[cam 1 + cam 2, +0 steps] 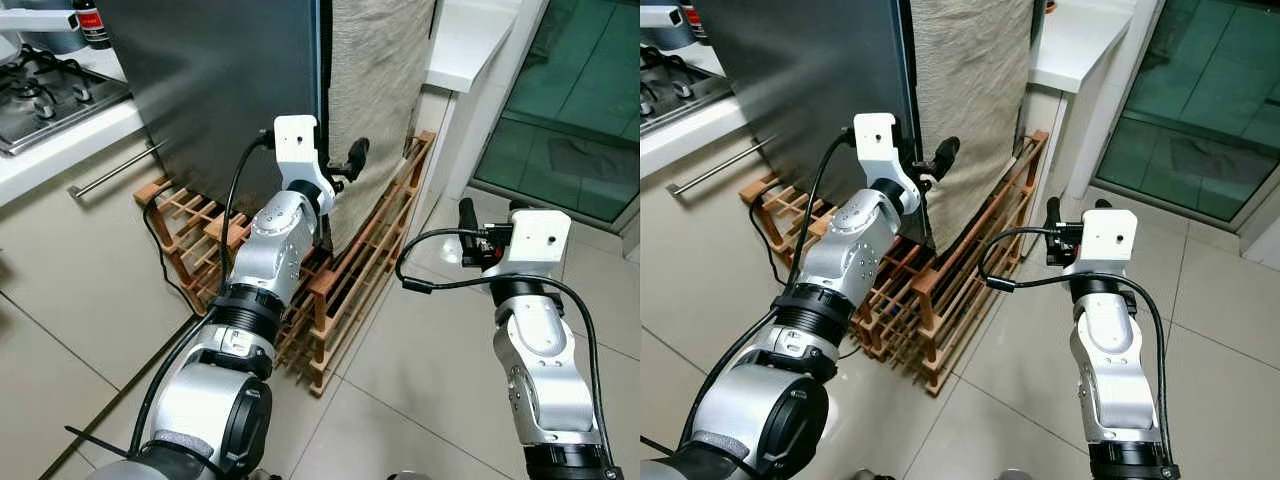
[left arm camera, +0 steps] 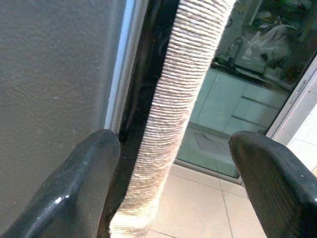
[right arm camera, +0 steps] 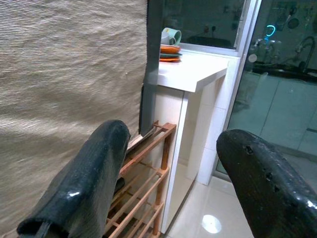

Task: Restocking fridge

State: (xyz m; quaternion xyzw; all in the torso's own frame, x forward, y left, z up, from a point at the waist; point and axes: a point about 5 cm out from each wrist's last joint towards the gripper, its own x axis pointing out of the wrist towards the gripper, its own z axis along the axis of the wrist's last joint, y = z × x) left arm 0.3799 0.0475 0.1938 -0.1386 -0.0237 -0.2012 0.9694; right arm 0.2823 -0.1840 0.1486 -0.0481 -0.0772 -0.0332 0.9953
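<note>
Left gripper at the edge of the fridge door, right gripper free over the floor.

The tall dark grey metal fridge (image 1: pixel 225 90) stands shut on a low wooden slatted rack (image 1: pixel 345 290), and a beige woven cloth (image 1: pixel 375 100) covers its side. The left gripper (image 2: pixel 171 163) is spread wide, grasping nothing; the door edge and the cloth edge lie between its two black fingers (image 2: pixel 74 188), at 12 o'clock from it. The right gripper (image 3: pixel 173 173) is also spread and holds nothing, at 3 o'clock from the rack, above the pale tiled floor (image 1: pixel 420 380). On the white counter (image 3: pixel 193 69) one pale cup (image 3: pixel 171 36) sits on stacked orange plates (image 3: pixel 170 51); their number I cannot tell.
</note>
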